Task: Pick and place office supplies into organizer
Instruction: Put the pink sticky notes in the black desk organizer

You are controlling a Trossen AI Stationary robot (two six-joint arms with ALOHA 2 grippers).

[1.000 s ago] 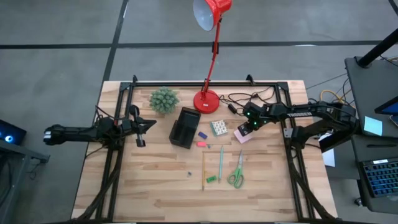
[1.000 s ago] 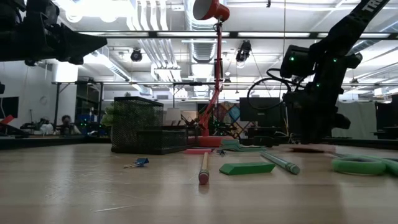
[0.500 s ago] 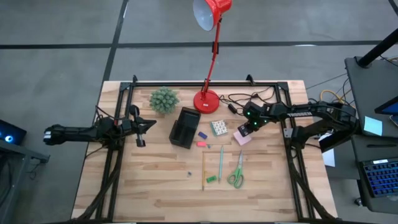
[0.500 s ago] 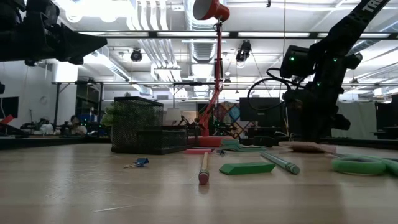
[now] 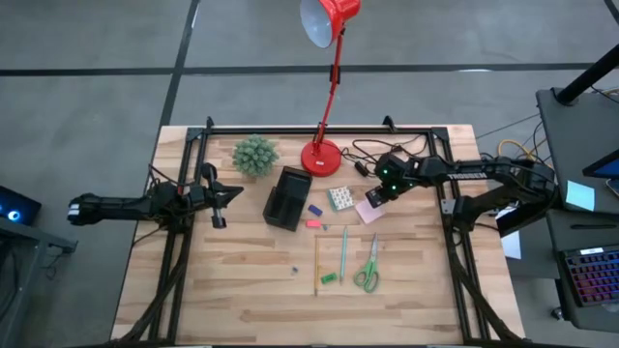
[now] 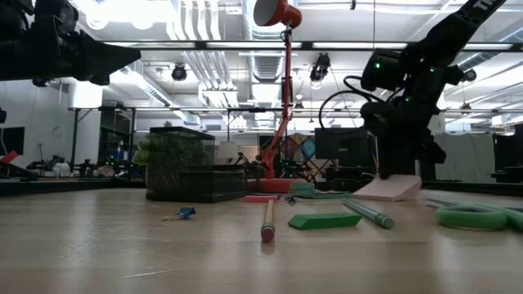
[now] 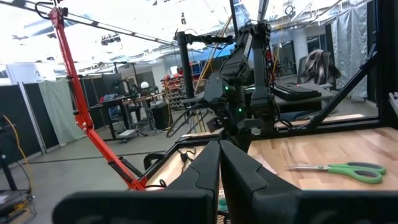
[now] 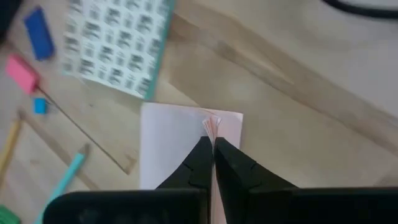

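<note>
My right tool (image 5: 375,198) is pinched tight on the edge of the pink sticky-note pad (image 5: 368,209); in my right wrist view the two fingers (image 8: 200,163) meet on a fanned corner of its sheets. In the low view the pad (image 6: 386,190) hangs tilted, one edge lifted under the tool and the other low by the desk (image 5: 242,290). It sits just right of the white dotted pad (image 5: 338,198), with the black organizer (image 5: 287,198) farther left, near the red lamp base (image 5: 321,157) and the spiky plant (image 5: 254,155). The green pen (image 5: 342,253), yellow pencil (image 5: 317,263) and green-handled scissors (image 5: 368,266) lie apart toward the front. My left tool (image 5: 221,203) waits over the desk's left side, its fingers (image 7: 205,174) pressed together on nothing.
</note>
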